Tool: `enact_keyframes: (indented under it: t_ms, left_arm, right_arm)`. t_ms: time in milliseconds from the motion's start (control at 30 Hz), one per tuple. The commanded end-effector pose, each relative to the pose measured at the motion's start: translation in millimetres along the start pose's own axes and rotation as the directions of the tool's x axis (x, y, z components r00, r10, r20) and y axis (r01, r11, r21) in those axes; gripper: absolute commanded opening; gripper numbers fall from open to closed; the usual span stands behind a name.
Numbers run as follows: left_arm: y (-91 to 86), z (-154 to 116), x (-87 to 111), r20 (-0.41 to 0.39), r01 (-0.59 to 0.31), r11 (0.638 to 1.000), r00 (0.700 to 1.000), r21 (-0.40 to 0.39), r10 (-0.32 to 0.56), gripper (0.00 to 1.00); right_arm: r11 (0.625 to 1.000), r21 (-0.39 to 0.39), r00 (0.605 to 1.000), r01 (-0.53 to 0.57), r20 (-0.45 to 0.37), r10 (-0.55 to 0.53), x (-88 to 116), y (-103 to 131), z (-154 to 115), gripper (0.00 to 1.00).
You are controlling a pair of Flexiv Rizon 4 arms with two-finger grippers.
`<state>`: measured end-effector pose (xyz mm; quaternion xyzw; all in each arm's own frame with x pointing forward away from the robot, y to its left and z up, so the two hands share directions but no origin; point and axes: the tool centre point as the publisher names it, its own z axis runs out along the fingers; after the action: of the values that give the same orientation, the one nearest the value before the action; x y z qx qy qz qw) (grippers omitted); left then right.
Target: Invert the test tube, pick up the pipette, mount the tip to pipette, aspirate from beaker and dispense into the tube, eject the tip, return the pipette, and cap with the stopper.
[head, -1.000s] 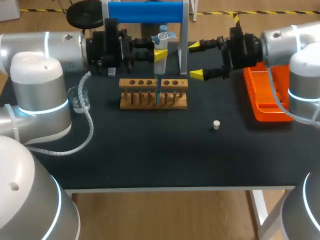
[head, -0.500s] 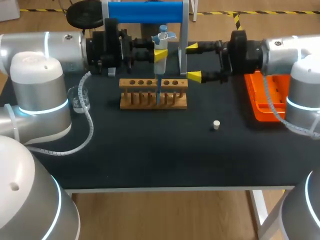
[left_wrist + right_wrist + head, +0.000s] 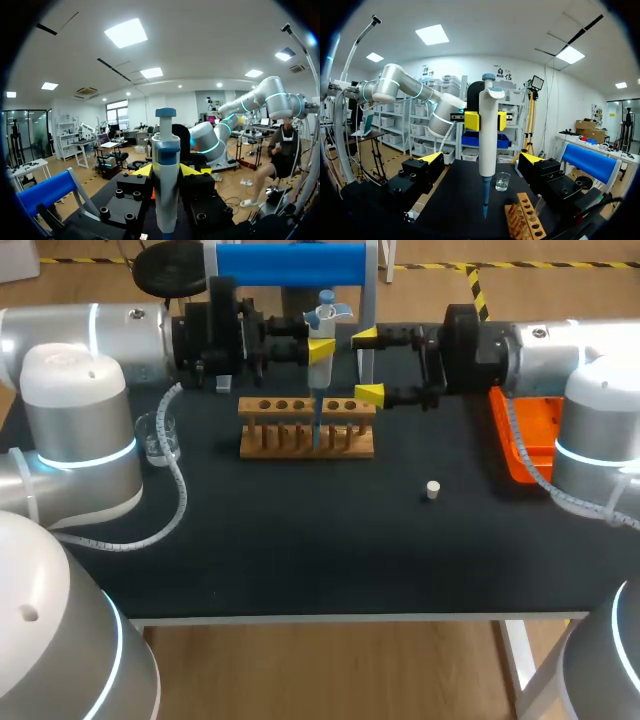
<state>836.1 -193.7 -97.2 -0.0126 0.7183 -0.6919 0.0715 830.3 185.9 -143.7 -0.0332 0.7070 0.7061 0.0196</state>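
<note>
Standing upright, white blue-capped pipette point(image 3: 324, 318) in left tool point(image 3: 166, 171).

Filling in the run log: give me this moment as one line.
left gripper: shut on pipette | right gripper: open, beside pipette | stopper: loose on table

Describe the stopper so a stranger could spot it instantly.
On the black table, find the wooden tube rack near the middle. Toward the robot's right and nearer the front edge sits the stopper: a small pale plug, alone on bare tabletop, touching nothing.
</note>
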Motion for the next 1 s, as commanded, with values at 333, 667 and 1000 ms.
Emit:
enact_keyframes:
  t_ms: [333, 667, 1000]
  left_arm:
    - [0.3, 2, 0.0, 0.004, -0.001, 1.0, 1.0, 0.002, 0.001, 0.0]
    - [0.3, 2, 0.0, 0.004, -0.001, 1.0, 1.0, 0.002, 0.001, 0.0]
    - [0.3, 2, 0.0, 0.004, -0.001, 1.0, 1.0, 0.002, 0.001, 0.0]
  right_arm:
    - [0.999, -0.036, 0.999, -0.039, 0.007, 0.039, -12, -1, 29, 0.8]
    - [0.998, -0.04, 0.999, -0.046, 0.0, 0.046, -12, -1, 43, 0.69]
    - [0.998, -0.037, 0.999, -0.043, 0.007, 0.044, -10, -1, 51, 0.62]
